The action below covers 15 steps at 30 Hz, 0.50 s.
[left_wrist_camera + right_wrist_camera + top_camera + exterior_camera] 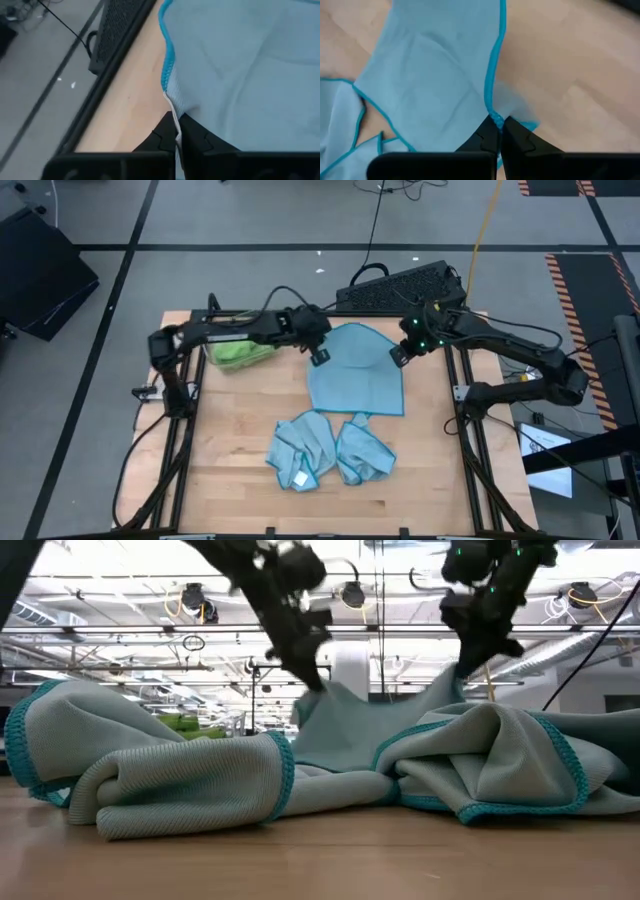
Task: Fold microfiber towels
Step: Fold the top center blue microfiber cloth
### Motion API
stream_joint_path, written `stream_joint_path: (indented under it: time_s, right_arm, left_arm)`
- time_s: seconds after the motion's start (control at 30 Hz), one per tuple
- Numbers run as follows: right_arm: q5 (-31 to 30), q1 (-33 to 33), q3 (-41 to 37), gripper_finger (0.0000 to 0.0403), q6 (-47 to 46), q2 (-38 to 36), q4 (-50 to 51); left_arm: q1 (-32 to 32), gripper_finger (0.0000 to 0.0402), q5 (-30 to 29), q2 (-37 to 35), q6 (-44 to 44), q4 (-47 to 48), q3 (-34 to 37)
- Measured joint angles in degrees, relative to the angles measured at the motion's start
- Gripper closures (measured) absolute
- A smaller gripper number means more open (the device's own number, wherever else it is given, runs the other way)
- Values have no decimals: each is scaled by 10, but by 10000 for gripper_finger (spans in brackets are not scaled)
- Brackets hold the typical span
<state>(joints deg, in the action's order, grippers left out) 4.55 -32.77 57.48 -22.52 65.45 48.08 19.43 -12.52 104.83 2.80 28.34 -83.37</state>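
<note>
A light blue microfiber towel [355,375] lies spread in the middle of the table, with both grippers shut on it. My left gripper [320,357] is at its left edge and my right gripper [398,357] at its right edge. Two more blue towels [303,450] [362,452] lie crumpled side by side toward the near edge. In the low view they fill the front [180,780] [500,765], and the held towel [360,730] rises behind them. Lime green towels [240,352] lie bunched at the far left, under my left arm. My left gripper pinches the towel's left edge [172,107] between its two fingers, where a white strip meets the blue hem. The fingers slant down from the table's left. That edge is raised into a peak [318,690]; the near part stays on the table. My right gripper pinches the towel's right hemmed edge [495,116] between its two fingers, slanting down from the table's right. The cloth is pulled up into a peak [455,680] there. It sags slack between the two grippers, and its near part [360,400] rests on the table.
A black perforated object [400,285] stands at the table's far edge behind the held towel. Bare wood [230,440] lies open at the near left and along the near edge. Dark frame rails [470,450] run down both sides.
</note>
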Motion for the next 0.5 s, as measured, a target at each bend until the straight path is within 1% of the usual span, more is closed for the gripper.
stream_joint_path:
  time_s: [0.1, 0.2, 0.3, 0.4, 0.5]
  right_arm:
    - [29, -15, -27, 403, 6, -1, -20]
    - [45, -18, -41, 403, 8, -1, -19]
    - [46, -19, -41, 403, 13, -5, -16]
    - [41, -44, -33, 403, 31, -15, -15]
    - [30, -80, 6, 403, 48, -20, -24]
  left_arm:
    - [13, 398, 28, 37, -11, -39, 0]
    - [16, 389, 62, 59, -19, -80, 0]
    - [7, 390, 72, 67, -18, -106, 0]
    - [-2, 397, 55, 61, -22, -145, -5]
    - [-6, 393, -3, 37, -39, -168, -28]
